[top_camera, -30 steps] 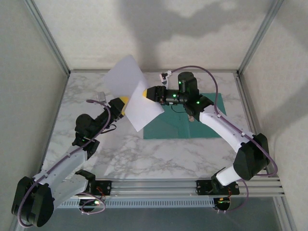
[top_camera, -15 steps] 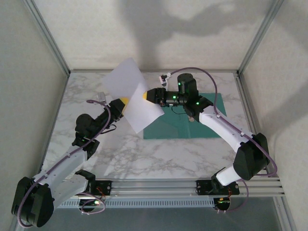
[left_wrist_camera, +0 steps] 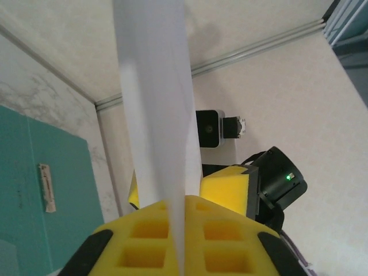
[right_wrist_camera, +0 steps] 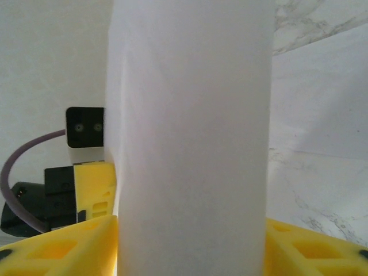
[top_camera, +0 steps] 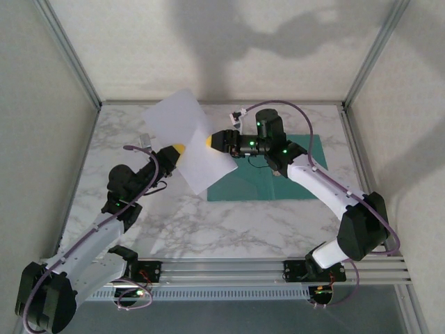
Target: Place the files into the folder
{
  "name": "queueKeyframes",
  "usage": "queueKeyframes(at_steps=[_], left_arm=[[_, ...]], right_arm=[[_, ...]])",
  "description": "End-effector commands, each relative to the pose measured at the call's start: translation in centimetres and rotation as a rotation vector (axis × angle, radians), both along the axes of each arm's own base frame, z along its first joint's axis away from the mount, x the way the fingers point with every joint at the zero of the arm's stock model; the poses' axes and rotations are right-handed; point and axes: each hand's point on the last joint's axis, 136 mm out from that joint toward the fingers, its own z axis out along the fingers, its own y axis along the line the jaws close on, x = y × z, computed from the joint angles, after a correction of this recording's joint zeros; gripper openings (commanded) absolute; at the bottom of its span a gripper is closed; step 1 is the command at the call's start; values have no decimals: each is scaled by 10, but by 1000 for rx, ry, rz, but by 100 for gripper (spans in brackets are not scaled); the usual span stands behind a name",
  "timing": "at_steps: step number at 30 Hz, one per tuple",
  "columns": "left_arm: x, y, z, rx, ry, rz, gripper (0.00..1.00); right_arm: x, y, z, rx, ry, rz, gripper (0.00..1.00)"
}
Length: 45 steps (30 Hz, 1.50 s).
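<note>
files [top_camera: 186, 142] left of folder [top_camera: 299, 182]

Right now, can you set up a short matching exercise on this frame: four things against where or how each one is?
Things:
1. files
2. folder
3. left gripper
4. fastener strip

States:
A. lying open on the marble
B. held up in the air between both arms
C. white, on the teal card
D. yellow jaws pinching paper from the left

Pairs: 1-B, 2-A, 3-D, 4-C

Files [top_camera: 191, 142] hide folder's [top_camera: 292, 177] left part; sheet count unclear.
</note>
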Motion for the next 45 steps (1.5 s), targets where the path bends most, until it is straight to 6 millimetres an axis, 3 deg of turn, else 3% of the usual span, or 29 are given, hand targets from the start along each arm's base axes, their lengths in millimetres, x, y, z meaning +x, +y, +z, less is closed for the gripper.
queueKeyframes(at_steps=[1,12,17,22,26,31,34,38,40,45], left_arm=[[-2,1,21,13,-46,10,0],[25,-4,18,242,63,3,0],[47,-19,22,331,117,-57,0],[68,-46,28,332,138,-137,0],[79,-83,37,324,138,-213,0],[80,-119,55,283,123,-301,0],[71,-124,75,243,93,-320,0],[52,-126,93,169,68,-379,0],[42,-129,88,130,83,-434,0],[38,-124,39,165,182,-469,0]], right_arm=[[-5,-7,9,29,-13,2,68],[12,-41,-31,123,218,-78,97],[20,-57,-51,191,366,-123,99],[31,-75,-62,270,465,-176,99],[39,-91,-66,305,504,-221,99],[48,-112,-63,353,512,-266,99],[55,-130,-53,435,477,-310,99],[58,-132,-43,460,447,-299,99],[59,-132,-36,487,438,-291,99],[55,-131,-6,533,379,-238,99]])
